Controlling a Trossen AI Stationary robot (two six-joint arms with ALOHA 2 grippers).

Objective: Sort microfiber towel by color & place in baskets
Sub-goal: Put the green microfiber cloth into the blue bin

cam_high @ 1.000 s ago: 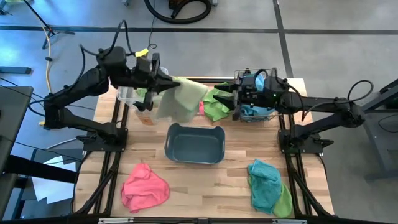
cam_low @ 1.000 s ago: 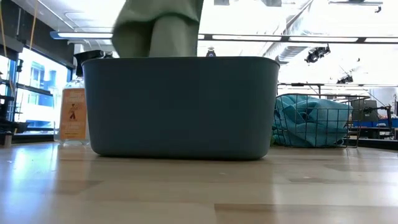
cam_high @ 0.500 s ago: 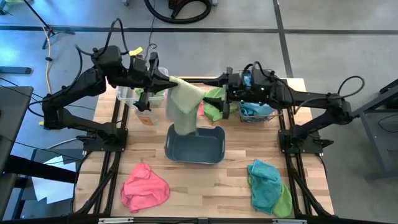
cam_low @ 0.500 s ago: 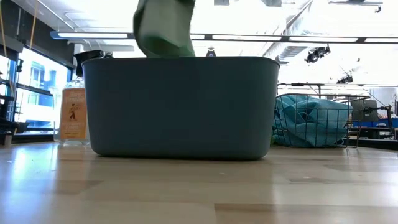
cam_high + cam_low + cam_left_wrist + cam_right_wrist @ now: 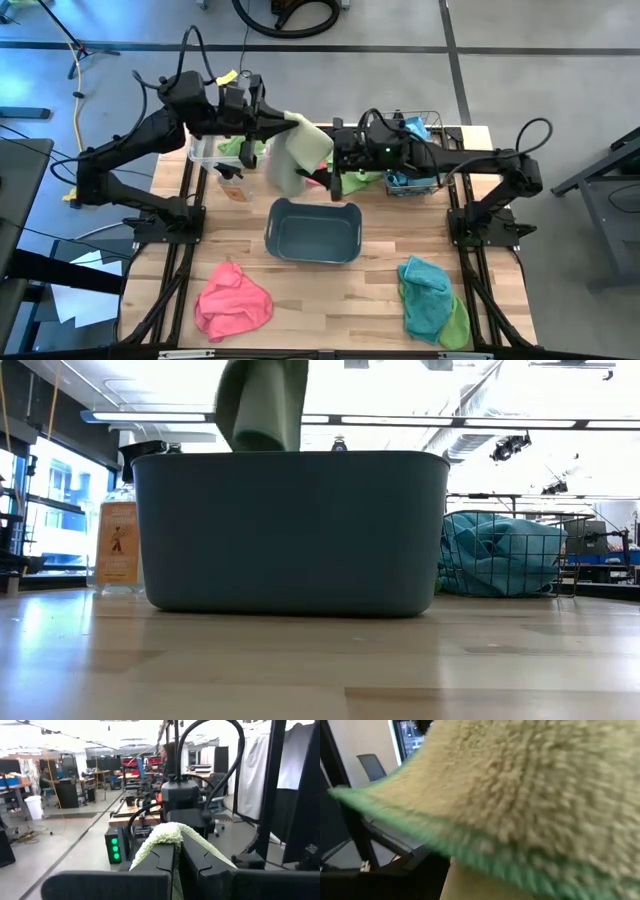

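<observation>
On wooden desk: left end effector clenched on pale green towel; right end effector state unclear. Risks snagging that arm, missing grey-blue tub.

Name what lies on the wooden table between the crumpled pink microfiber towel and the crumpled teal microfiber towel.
Nothing: in the high view, bare wooden table runs between the pink towel and the teal towel.

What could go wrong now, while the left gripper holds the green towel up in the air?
The green towel hangs from the left gripper behind the grey-blue tub, not over it, so a release now would probably miss. The right gripper is very close to the cloth and could snag it or bump the left arm.
</observation>
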